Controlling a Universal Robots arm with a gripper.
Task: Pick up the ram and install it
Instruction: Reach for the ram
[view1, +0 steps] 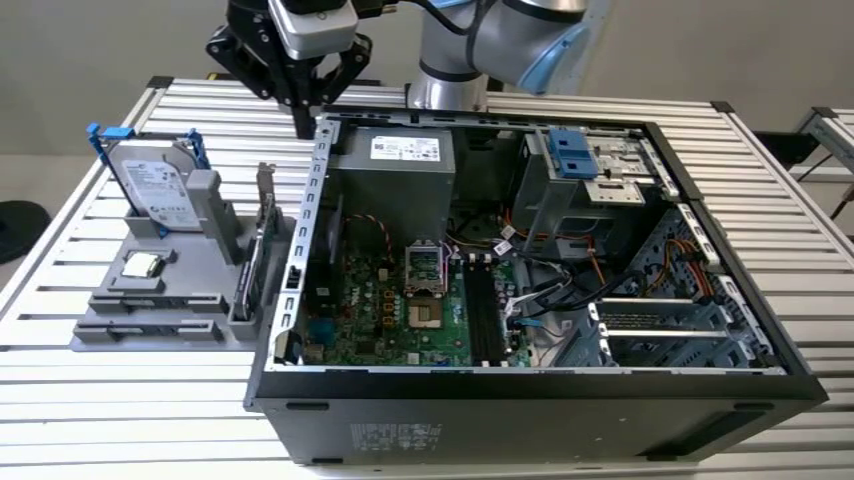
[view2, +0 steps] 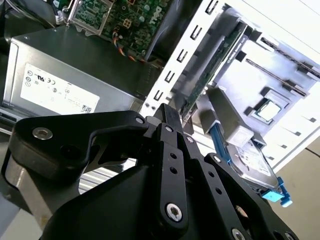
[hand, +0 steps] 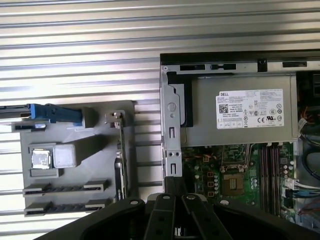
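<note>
Fingers (view1: 307, 105) of the gripper (view1: 310, 128) sit together, empty; the ram (view1: 254, 268) stands unpicked at nine o'clock of the case (view1: 534, 400).

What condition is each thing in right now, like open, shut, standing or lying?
Gripper: shut, holding nothing.
Computer case: side open, insides showing.
Hard drive: upright in the gray holder.
Processor chip: lying flat in the holder.
Circuit card: standing on edge in the holder.
</note>
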